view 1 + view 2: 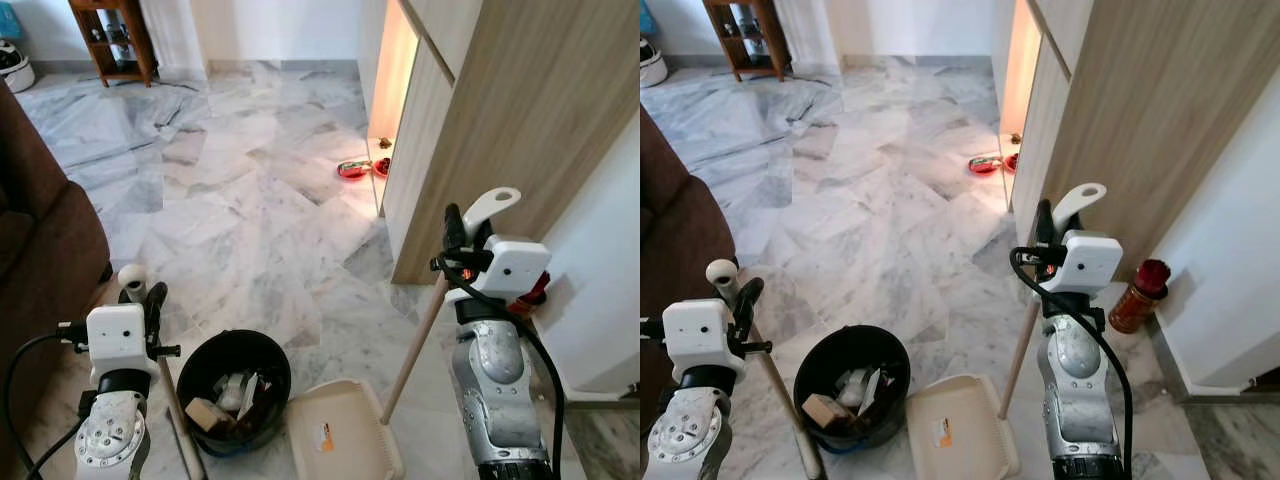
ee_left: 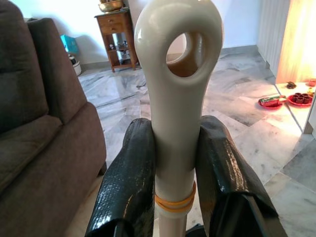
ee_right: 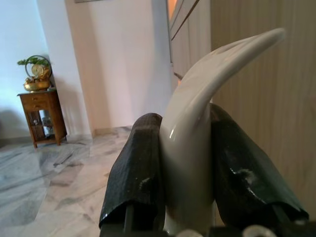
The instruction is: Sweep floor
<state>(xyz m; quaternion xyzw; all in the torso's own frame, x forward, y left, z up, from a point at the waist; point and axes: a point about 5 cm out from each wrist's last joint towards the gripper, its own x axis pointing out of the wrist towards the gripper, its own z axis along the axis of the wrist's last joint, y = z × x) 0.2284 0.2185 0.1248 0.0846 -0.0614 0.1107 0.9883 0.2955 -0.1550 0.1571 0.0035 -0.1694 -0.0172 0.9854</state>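
1. The left gripper (image 2: 175, 163) pinches the broom handle (image 2: 175, 98) between its two glossy black fingers (image 2: 128, 187). The handle is smooth cream plastic, ending in a rounded loop with an oval hanging hole; an orange rubber band circles it just below the fingers.
2. The right gripper (image 3: 185, 168) is pressed onto the dustpan handle (image 3: 197, 123), a pale glossy plastic grip that curves to a broad rounded end with a hanging hole above the black fingers (image 3: 136, 168).
3. Both silver arms rise from the lower edge of the head views, forearms nearly upright, each with a white wrist camera box. The left arm stands beside the brown sofa (image 1: 40, 240), the right arm before the wood-grain cabinet (image 1: 500, 120).
4. From the right gripper a light wooden pole (image 1: 415, 340) slants down to the cream dustpan (image 1: 340, 430), which lies flat on the floor (image 1: 230, 200) just beside a round black bin (image 1: 234, 390) holding scraps of rubbish.
5. The broom's pole (image 1: 180, 410) runs down past the bin's left side; its head is out of sight.
6. The floor is polished grey-white veined marble.
7. The right eye view shows a reddish-brown jar with a red top (image 1: 1138, 295) by the wall, which the left eye view mostly hides behind the right wrist.
8. The left wrist view shows red dishes (image 2: 289, 98) on the floor by the lit cabinet opening and a small wooden side table (image 2: 116, 34); the right wrist view shows a gold bowl with a plant (image 3: 33, 74) on that table.
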